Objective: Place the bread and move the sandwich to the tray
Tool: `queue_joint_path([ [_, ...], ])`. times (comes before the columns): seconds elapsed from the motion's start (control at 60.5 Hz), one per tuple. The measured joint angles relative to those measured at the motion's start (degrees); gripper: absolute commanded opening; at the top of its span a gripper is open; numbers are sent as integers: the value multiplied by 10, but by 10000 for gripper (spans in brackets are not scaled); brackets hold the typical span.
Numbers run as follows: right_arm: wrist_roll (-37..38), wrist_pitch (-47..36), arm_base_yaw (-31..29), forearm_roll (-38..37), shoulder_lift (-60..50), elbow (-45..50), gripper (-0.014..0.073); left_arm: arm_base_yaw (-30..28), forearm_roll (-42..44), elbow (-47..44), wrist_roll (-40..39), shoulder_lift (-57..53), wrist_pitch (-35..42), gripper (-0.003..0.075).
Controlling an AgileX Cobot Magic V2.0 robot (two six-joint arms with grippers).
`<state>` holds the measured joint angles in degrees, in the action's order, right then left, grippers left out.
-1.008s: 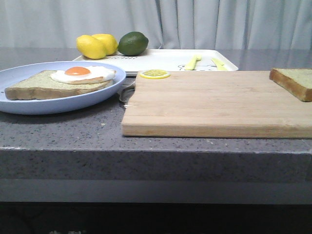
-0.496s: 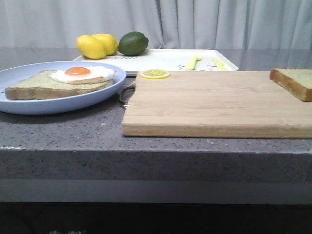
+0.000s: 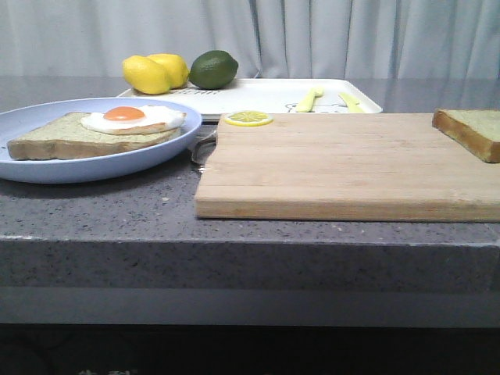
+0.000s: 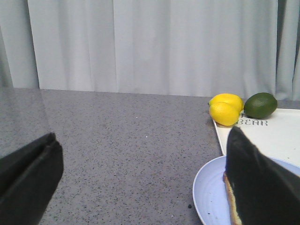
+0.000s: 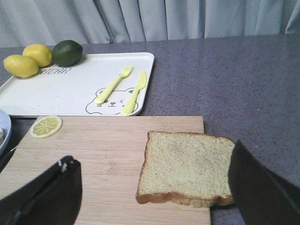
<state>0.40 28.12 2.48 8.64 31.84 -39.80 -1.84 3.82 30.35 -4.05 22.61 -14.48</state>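
The plain bread (image 3: 471,131) lies on the right end of the wooden cutting board (image 3: 344,168), overhanging its edge. In the right wrist view the bread (image 5: 187,171) lies between the wide-open fingers of my right gripper (image 5: 153,157), which is empty. A slice with a fried egg (image 3: 129,117) sits on the pale blue plate (image 3: 47,168) at the left. My left gripper (image 4: 141,140) is open and empty, with the plate (image 4: 211,187) beside one finger. The white tray (image 3: 266,95) lies at the back. Neither gripper shows in the front view.
Two lemons (image 3: 155,73) and an avocado (image 3: 213,69) sit at the tray's left end. A yellow fork (image 3: 308,99) and knife (image 3: 351,101) lie on its right part. A lemon slice (image 3: 248,119) lies on the board's far left corner. Grey curtain behind.
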Motion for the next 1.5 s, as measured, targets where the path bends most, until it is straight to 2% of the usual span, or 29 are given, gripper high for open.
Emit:
queue_joint_path([
  [0.182,0,64,-21,-3,114,-86,641,0,0,0,0,0,0,691],
  [0.264,0,102,-51,-3,183,-134,641,0,0,0,0,0,0,691],
  [0.38,0,114,-98,-4,267,-174,641,0,0,0,0,0,0,691],
  [0.628,-4,150,-186,15,390,-230,641,21,0,0,0,0,0,691],
  [0.81,-75,189,-228,93,485,-279,641,38,0,0,0,0,0,691],
  [1.008,-183,243,-263,226,587,-312,641,39,0,0,0,0,0,691],
  [1.124,-223,262,-268,266,636,-312,641,39,0,0,0,0,0,691],
  [1.256,-236,269,-269,292,661,-317,631,39,0,0,0,0,0,691],
  [1.305,-239,272,-269,297,663,-318,578,39,0,0,0,0,0,691],
  [1.371,-239,281,-269,297,663,-318,436,39,0,0,0,0,0,691],
  [1.404,-239,288,-269,297,663,-318,349,39,0,0,0,0,0,691],
  [1.437,-239,296,-269,299,664,-318,184,39,0,0,0,0,0,691],
  [1.504,-239,304,-269,307,664,-318,6,39,0,0,0,0,0,691],
])
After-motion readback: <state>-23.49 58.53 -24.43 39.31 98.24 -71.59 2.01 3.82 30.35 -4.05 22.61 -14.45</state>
